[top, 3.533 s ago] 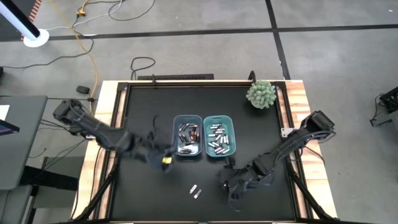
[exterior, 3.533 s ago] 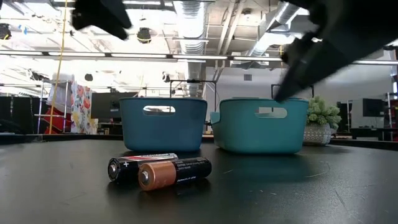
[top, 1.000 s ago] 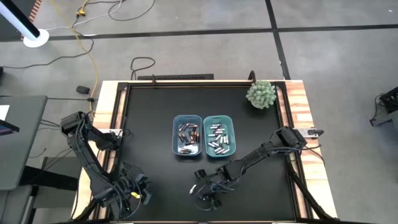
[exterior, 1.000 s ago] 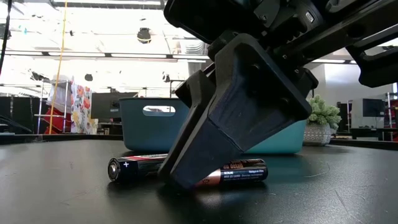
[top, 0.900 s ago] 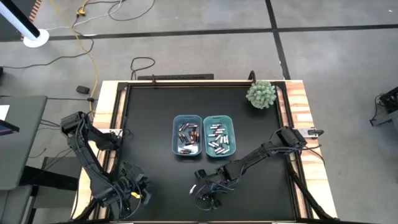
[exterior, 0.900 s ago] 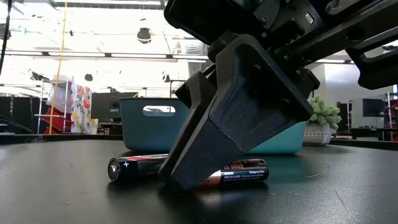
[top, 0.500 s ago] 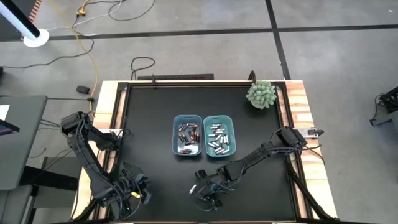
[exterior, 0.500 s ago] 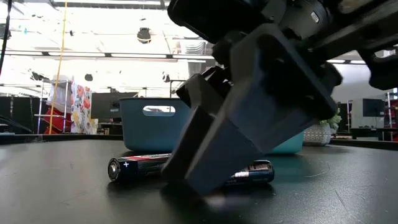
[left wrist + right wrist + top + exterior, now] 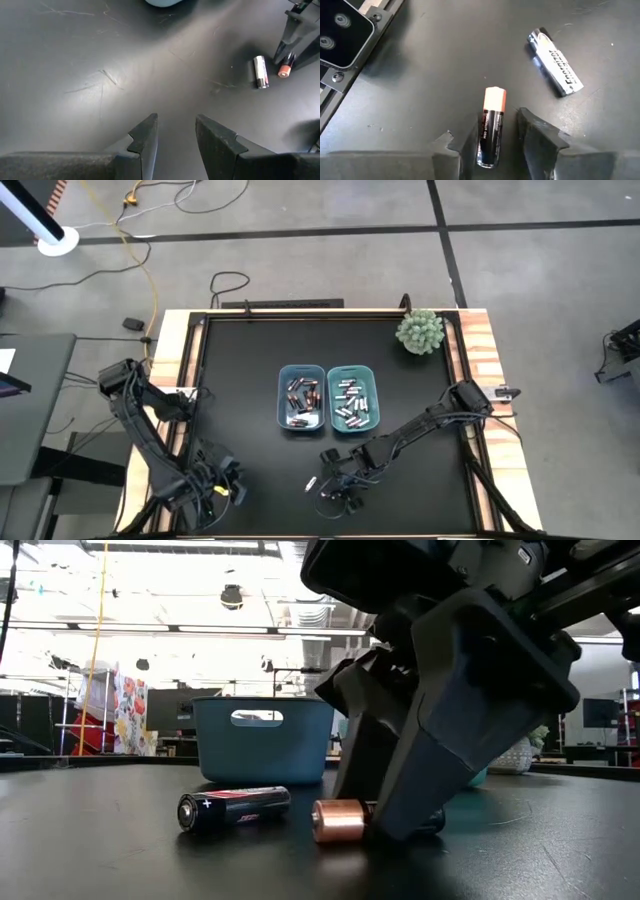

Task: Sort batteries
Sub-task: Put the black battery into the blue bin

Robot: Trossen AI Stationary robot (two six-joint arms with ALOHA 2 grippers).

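Two batteries lie on the black table near its front middle. The copper-topped battery (image 9: 490,131) lies between the open fingers of my right gripper (image 9: 496,131), its copper end (image 9: 338,821) pointing to the left. The silver and black battery (image 9: 555,62) lies free on its side just to the left (image 9: 234,808). More batteries fill the blue bin (image 9: 301,398) and the teal bin (image 9: 353,399). My left gripper (image 9: 175,134) waits open over bare table at the near left (image 9: 215,485). My right gripper straddles the copper-topped battery's dark body (image 9: 487,145), fingers slanting down from the far right and lying along it. One finger (image 9: 468,141) stands close against its side; whether it touches I cannot tell. The battery lies flat on the table.
A small green plant (image 9: 419,331) stands at the far right corner. The two bins sit side by side mid-table, beyond the loose batteries. A raised wooden rim (image 9: 172,380) borders the table's left and right sides.
My right gripper has shifted a little toward the table's right edge and tipped. The copper-topped battery has slid a little to the right on the table: it still lies crosswise, its copper end to the left. The silver and black battery stayed put.
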